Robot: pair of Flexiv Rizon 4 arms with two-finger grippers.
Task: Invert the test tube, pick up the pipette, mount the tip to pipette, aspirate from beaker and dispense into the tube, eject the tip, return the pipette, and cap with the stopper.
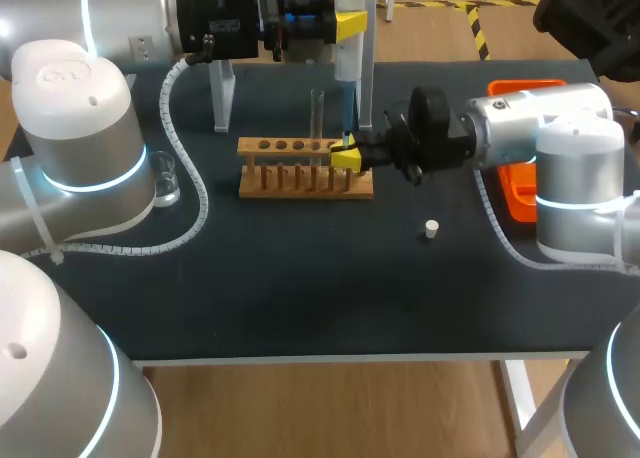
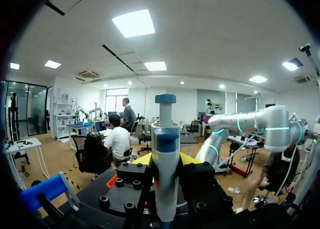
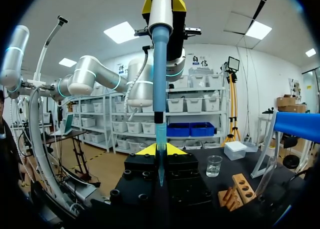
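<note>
Head view: the left gripper [image 1: 345, 23] clamps the pipette [image 1: 347, 63] above the wooden test tube rack [image 1: 305, 185]. The right gripper [image 1: 345, 158] is closed on the pipette tip [image 3: 160, 136].

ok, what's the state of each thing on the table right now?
pipette: upright, clamped in left gripper
tip: on the pipette's end, right gripper shut on it
test tube: upright in rack, uncapped
stopper: loose on table
beaker: upright on table
</note>
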